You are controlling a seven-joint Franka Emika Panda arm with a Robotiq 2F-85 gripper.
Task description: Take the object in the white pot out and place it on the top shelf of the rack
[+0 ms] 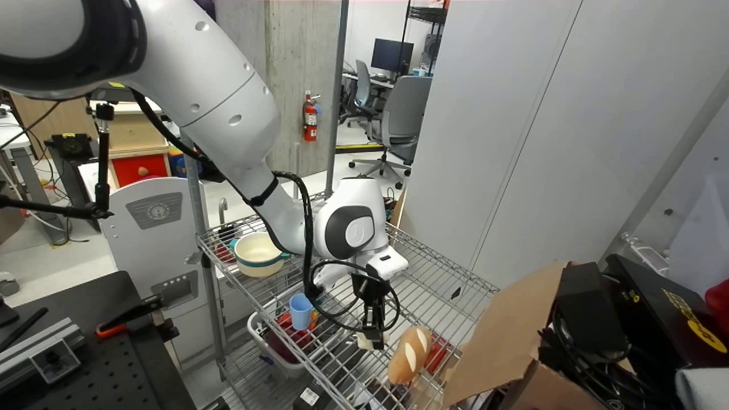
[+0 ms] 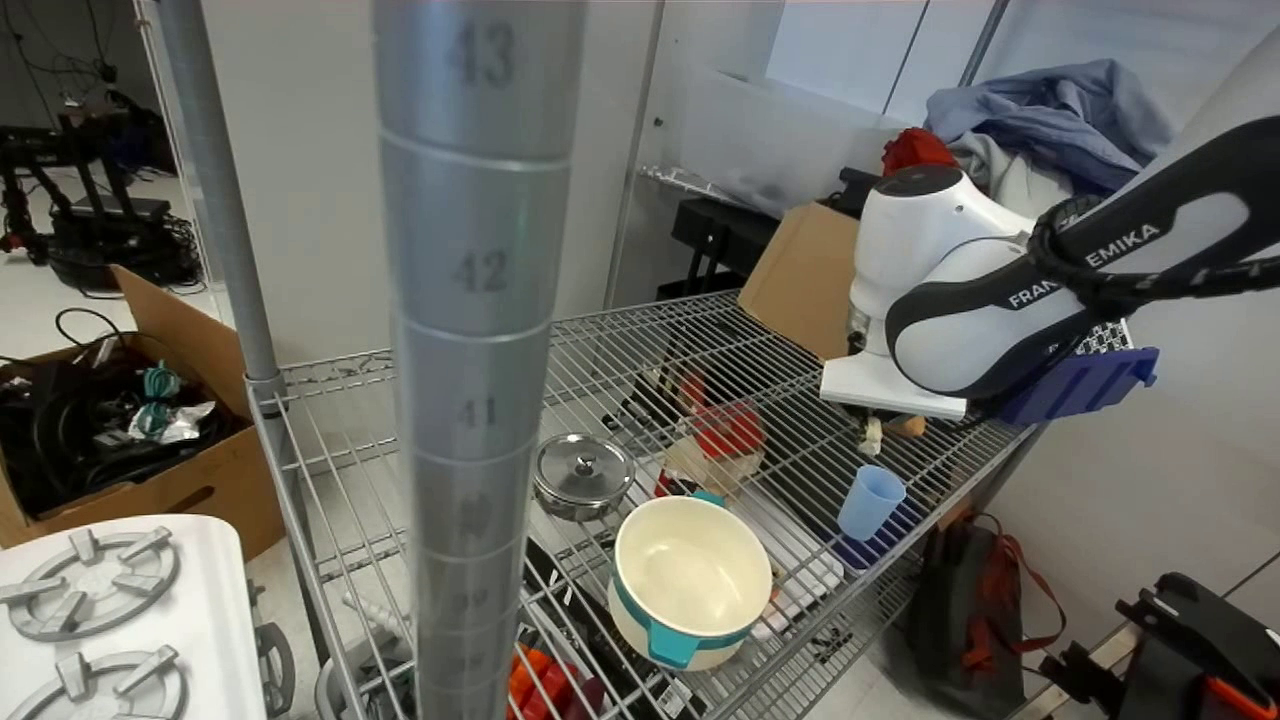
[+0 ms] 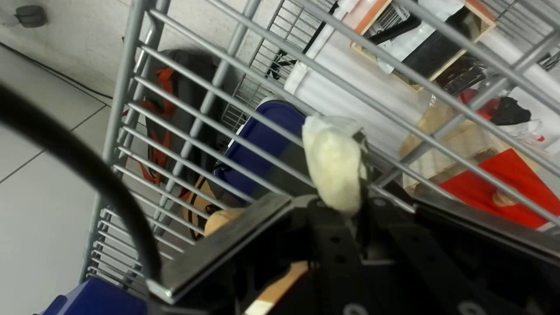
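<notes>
Pinching a pale, dark-edged lump [image 3: 334,162] between its fingers, the gripper [image 3: 351,205] is pointed down at the highest visible shelf [image 1: 435,279] of the rack [image 2: 480,300]. The lump is taken to be the task's object, so lifting out of the white pot [image 1: 259,254] can be judged done; in an exterior view the pot is seen on the same shelf, far to the left. The lump is held jutting past the fingertips, presumably so that the shelf is met by it first; whether contact is made cannot be told. The gap between blue cup [image 1: 300,311], left, and bread loaf [image 1: 410,354], right, seems intended.
</notes>
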